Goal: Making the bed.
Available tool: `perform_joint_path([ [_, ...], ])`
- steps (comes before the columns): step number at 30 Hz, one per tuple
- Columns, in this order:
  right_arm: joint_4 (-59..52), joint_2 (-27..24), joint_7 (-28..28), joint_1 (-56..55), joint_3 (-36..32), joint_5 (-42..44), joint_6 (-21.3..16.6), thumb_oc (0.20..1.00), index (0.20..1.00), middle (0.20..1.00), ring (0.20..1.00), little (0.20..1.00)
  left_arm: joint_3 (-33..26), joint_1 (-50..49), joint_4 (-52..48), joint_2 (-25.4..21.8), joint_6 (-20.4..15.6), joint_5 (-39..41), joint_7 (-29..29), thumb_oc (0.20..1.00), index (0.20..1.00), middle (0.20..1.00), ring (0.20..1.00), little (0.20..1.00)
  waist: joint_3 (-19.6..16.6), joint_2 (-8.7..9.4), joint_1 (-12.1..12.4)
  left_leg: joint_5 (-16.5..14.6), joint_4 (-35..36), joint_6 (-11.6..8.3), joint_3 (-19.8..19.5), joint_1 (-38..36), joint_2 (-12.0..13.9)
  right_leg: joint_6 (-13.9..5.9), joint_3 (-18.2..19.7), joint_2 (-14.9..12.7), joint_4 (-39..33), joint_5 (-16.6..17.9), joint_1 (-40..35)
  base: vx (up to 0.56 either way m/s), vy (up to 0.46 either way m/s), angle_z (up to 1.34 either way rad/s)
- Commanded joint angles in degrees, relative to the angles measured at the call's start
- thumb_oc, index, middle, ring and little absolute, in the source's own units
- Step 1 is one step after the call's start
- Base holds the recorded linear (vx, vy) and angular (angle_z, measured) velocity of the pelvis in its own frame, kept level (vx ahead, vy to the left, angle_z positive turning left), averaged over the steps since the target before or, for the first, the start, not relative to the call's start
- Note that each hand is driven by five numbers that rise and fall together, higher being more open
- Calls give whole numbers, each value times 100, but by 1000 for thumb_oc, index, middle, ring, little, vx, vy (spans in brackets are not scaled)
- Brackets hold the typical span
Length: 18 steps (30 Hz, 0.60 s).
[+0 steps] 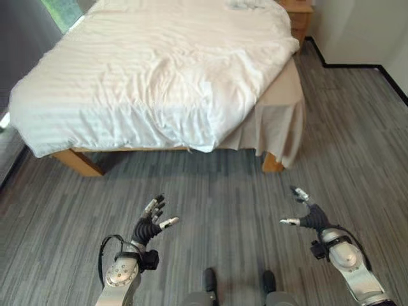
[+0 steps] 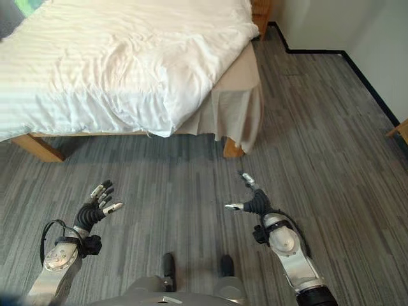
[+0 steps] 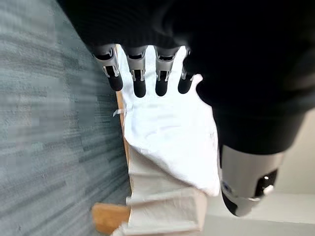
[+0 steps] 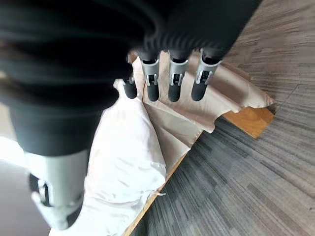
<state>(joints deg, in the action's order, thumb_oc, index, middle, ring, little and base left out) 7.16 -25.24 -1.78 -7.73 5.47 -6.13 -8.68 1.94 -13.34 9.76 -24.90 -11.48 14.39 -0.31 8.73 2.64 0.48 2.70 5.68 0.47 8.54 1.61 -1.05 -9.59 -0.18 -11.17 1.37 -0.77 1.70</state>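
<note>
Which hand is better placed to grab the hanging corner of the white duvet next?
Probably the right hand: the rumpled white duvet has its drooping corner at the beige-skirted foot of the wooden bed, nearer that side. The left hand is about as far back. Both are open, off the bed.

Silver fingers (image 3: 139, 78), dark ribbed covers

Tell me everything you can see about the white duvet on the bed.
The white duvet is a thick, soft-looking cover with faint woven stripes, spread over the wooden bed frame. It lies rumpled, with folds bunched near the foot corner, where it hangs over the edge. On the near side it drapes low and hides the mattress; at the foot, a beige bed skirt shows beneath it. Neither robot hand touches it: both hover open above the grey floor, short of the bed.
</note>
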Motion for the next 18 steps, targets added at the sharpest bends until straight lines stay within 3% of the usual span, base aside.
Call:
perform_joint_path([
  [1, -61, -65, -287, 408, -70, 210, -71, 1000, 1000, 1000, 1000, 1000, -126, 174, -308, -157, -166, -248, 253, 1000, 1000, 1000, 1000, 1000, 31, -188, 87, -122, -68, -34, -441, -2, 8, -190, -27, -37, 1293, 965, 384, 38, 110, 65],
  [2, 90, -31, -381, 466, -141, 293, 23, 1000, 1000, 1000, 1000, 1000, -174, 316, -258, -207, -124, -255, 357, 1000, 1000, 1000, 1000, 1000, 109, -253, 82, -144, -68, -2, -555, -33, 21, -53, -125, 110, 1807, 858, 626, 99, 85, 36],
  [3, 129, -23, -460, 454, -235, 335, 56, 1000, 1000, 1000, 1000, 1000, -194, 405, -228, -215, -110, -229, 393, 1000, 1000, 1000, 1000, 1000, 129, -286, 44, -187, -68, -4, -649, -78, 15, 80, -120, 421, 1967, 464, 728, 93, 81, 17],
  [4, 130, -25, -460, 459, -238, 336, 56, 1000, 1000, 1000, 1000, 1000, -193, 413, -226, -213, -110, -229, 394, 1000, 1000, 1000, 1000, 1000, 118, -293, 38, -171, -68, -10, -658, -52, 23, 88, -132, 427, 1964, 478, 750, 123, 40, 33],
  [5, 150, -19, -480, 444, -296, 336, 84, 1000, 1000, 1000, 1000, 1000, -224, 468, -211, -207, -107, -177, 418, 1000, 1000, 1000, 1000, 1000, 119, -305, -15, -177, -68, -14, -786, -93, 6, 195, -45, 820, 1903, 97, 851, 189, 35, 90],
  [6, 145, -32, -507, 316, -417, 317, 108, 1000, 1000, 1000, 1000, 1000, -319, 458, -242, -179, -98, -98, 369, 1000, 1000, 1000, 1000, 1000, 112, -254, -95, -178, -68, -50, -971, -128, -129, 230, 189, 1257, 1441, -50, 860, 314, 29, 110],
  [8, 208, -32, -522, 220, -456, 266, 106, 1000, 1000, 1000, 1000, 1000, -404, 428, -178, -170, -100, -52, 305, 1000, 1000, 1000, 1000, 1000, 99, -212, -119, -290, -68, -103, -1094, -253, -258, 322, 80, 1253, 656, 201, 895, 310, -37, 84],
  [11, 217, -19, -542, 158, -491, 129, 215, 1000, 1000, 1000, 1000, 1000, -456, 346, -57, -155, -5, -128, 282, 1000, 1000, 1000, 1000, 1000, 56, -216, -205, -516, -68, -111, -1276, -569, -272, 253, -275, 1204, 30, 694, 1104, 318, -79, 54],
  [14, 86, -60, -579, 6, -577, -123, 231, 1000, 1000, 1000, 1000, 1000, -482, 175, -81, -49, 18, -210, 205, 1000, 1000, 1000, 1000, 1000, 2, -219, -277, -770, -68, -39, -1354, -954, -280, 315, -414, 1127, -168, 796, 911, 358, -87, 70],
  [17, 46, -72, -521, -79, -671, -78, 249, 1000, 1000, 1000, 1000, 1000, -525, 27, -145, 68, 21, -145, 131, 1000, 1000, 1000, 1000, 1000, -110, -286, -316, -857, -141, -147, -1282, -1084, -209, 369, -369, 1173, -399, 822, 698, 220, -66, 36],
  [18, -34, -140, -499, -96, -708, -74, 235, 1000, 1000, 1000, 1000, 1000, -470, 32, -170, 96, 24, -99, 93, 1000, 1000, 1000, 1000, 1000, -56, -332, -348, -834, -1016, -320, -1117, -756, -208, 424, -336, 1116, -553, 810, 461, 163, -90, -4],
])
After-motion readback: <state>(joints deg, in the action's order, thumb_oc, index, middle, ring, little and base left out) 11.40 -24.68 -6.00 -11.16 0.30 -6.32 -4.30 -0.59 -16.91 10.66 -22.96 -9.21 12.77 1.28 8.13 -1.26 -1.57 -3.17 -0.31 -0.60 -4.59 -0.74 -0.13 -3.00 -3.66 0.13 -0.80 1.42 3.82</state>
